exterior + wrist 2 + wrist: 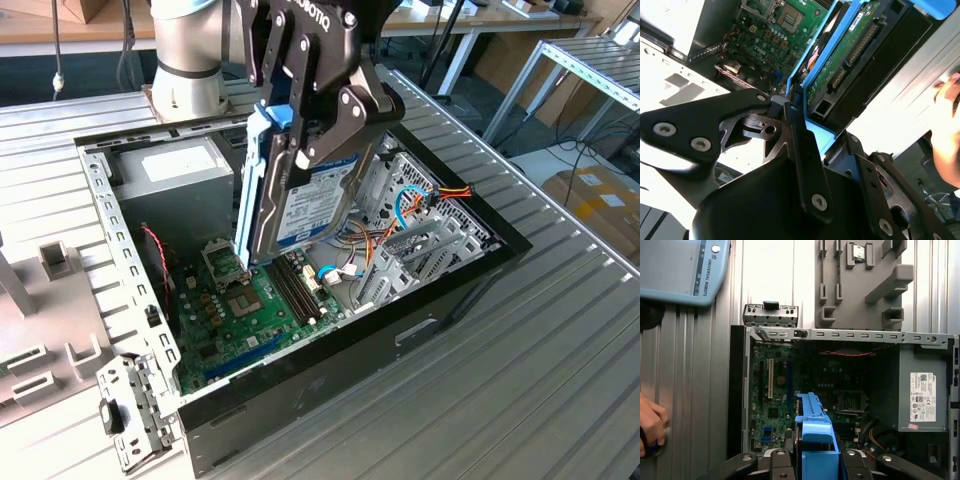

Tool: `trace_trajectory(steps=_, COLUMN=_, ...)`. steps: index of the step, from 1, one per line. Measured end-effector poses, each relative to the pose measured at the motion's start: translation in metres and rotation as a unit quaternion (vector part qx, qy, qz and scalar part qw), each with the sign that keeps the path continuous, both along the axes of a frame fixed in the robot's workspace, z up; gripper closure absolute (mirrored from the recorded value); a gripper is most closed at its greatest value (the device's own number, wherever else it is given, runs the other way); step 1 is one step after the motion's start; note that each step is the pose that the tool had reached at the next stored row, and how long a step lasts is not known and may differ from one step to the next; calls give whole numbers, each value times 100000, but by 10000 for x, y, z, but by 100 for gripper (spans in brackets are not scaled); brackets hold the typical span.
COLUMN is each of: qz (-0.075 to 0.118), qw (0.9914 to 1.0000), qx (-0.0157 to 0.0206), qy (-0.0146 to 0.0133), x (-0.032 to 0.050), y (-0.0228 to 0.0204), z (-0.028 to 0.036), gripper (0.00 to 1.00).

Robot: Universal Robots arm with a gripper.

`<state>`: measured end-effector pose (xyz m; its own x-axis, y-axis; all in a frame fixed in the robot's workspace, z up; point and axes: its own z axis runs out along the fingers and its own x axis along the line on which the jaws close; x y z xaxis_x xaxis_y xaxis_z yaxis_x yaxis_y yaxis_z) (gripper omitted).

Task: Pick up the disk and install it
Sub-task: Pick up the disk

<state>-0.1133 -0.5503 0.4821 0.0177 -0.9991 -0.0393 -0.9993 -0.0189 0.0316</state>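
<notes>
One disk (pixel 305 205), in a blue carrier (pixel 248 190), hangs on edge and tilted inside the open case (pixel 450 290). Its low corner is near the motherboard (pixel 235 320); contact unclear. The gripper (pixel 305 130) pinches the disk by both faces at its upper end. A hand (pixel 650 422) lies on the table (pixel 700 390) beside the case.

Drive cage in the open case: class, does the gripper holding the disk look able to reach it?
Probably yes: the case is open, the gripper with the disk hangs beside the cage; loose cables might snag.
</notes>
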Motion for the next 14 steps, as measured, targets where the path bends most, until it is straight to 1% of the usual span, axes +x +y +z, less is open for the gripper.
trace_trajectory(steps=2, qz=-3, qw=100000, qx=-2, qy=2, x=64, y=-11, z=-4, gripper=63)
trace_trajectory(steps=3, qz=-3, qw=100000, qx=-5, qy=1, x=78, y=-14, z=-4, gripper=63)
trace_trajectory(steps=14, qz=0, qw=100000, qx=-7, qy=3, x=151, y=-28, z=-6, gripper=63)
